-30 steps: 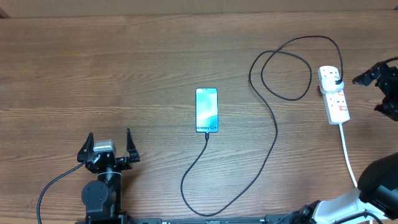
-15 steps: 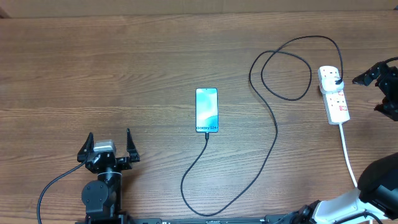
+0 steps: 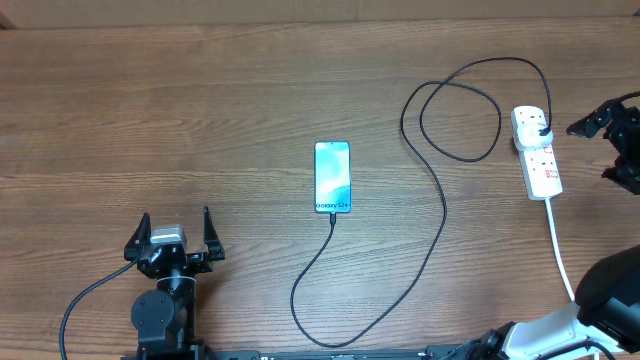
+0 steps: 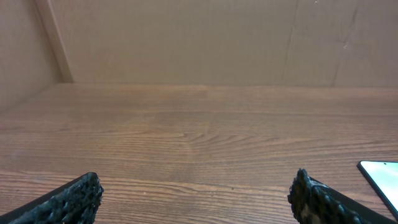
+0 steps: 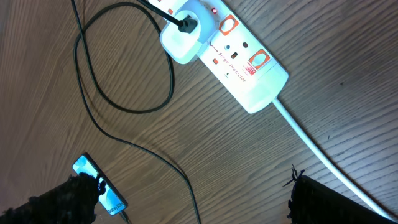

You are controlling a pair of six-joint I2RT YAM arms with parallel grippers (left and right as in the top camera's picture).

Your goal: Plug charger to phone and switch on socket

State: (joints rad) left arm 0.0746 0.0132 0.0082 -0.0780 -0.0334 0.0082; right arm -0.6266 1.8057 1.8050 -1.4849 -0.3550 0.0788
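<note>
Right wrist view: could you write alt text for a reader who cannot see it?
A white power strip lies on a wooden table, a black charger cable plugged into it and looping left. A lit phone and two dark, spread fingers show along the bottom edge.

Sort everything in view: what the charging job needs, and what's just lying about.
Job:
phone
charger
socket

Just there:
wooden table
back wall
No loose clutter visible.

charger (image 3: 442, 215) joining phone (image 3: 332, 177), socket (image 3: 536, 153)
</note>
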